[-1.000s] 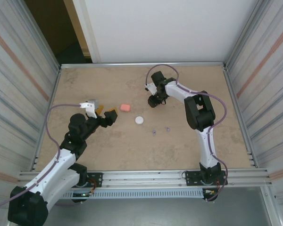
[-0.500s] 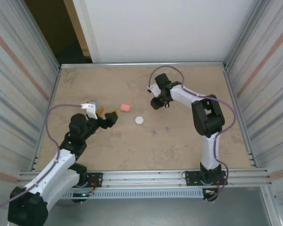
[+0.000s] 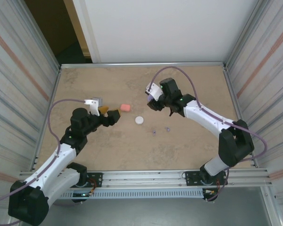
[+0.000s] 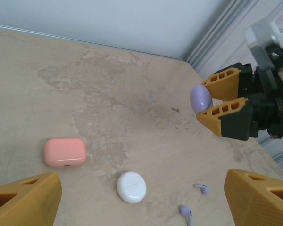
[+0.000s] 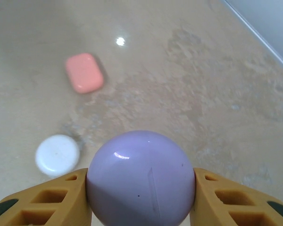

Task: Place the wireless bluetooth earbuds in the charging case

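The right arm is reaching higher than a second ago, and its elbow has swung toward the right side of the table [image 3: 132,150]. Seen from above, its claw is staying almost where it was, at mid-table. The left arm is sitting a touch farther forward than before.

The right gripper [image 3: 153,101] is closing its two orange fingers [image 5: 47,200] on a purple charging case [image 5: 141,176], a smooth, rounded pebble pinched from both sides. In the right wrist view the case is bulging up between the fingers and hanging clear of the tabletop.

The left gripper [image 3: 109,114] is standing wide open and holding nothing. In the left wrist view its orange fingers [image 4: 23,202] are framing the bottom corners, with the white case and the earbuds on the table between them.

Two purple earbuds [image 3: 154,132] [image 3: 168,128] are lying loose on the table, near each other but not touching, on the near side of the right gripper. The left wrist view is showing them as small stemmed shapes, just right of a round white case [image 4: 131,187].

A coral-pink case [image 3: 125,107] is lying flat just beyond the left gripper's fingertips. The white case is resting between the coral-pink case and the earbuds, apart from both.
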Action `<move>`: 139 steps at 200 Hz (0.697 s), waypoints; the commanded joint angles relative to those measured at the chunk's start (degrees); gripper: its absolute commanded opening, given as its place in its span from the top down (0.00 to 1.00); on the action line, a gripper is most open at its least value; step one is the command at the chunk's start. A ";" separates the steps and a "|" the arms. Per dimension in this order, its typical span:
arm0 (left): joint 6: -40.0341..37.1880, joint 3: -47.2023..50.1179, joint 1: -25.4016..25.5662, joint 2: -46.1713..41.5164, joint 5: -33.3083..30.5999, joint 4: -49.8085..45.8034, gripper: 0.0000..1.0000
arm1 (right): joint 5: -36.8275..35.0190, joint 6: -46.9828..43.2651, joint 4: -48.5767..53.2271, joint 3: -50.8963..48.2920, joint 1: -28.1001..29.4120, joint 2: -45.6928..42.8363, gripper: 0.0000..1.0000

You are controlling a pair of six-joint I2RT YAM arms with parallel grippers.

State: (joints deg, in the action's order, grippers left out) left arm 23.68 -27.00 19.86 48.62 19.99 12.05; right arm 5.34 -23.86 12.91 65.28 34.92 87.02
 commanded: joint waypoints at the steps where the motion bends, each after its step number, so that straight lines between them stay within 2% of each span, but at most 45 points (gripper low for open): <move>1: 1.87 -2.85 -0.35 -0.13 4.34 1.07 0.12 | 2.10 -8.33 -4.20 -1.76 2.75 -4.94 0.56; 50: 3.54 -4.19 -0.30 0.39 10.66 3.67 0.14 | 4.14 -15.60 -5.64 -4.30 6.85 -10.41 0.56; 88: 5.98 -5.82 0.34 2.75 14.26 5.37 0.17 | 1.99 -17.77 -7.96 -5.83 8.57 -12.28 0.56; 139: 4.79 -9.18 5.21 7.25 14.95 6.48 0.18 | 0.82 -19.05 -8.78 -6.28 9.74 -13.06 0.56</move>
State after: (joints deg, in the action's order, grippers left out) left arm 28.64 -33.32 23.20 54.48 33.08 16.16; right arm 7.25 -41.21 6.26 59.33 44.10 76.01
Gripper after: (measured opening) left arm 0.829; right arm 0.472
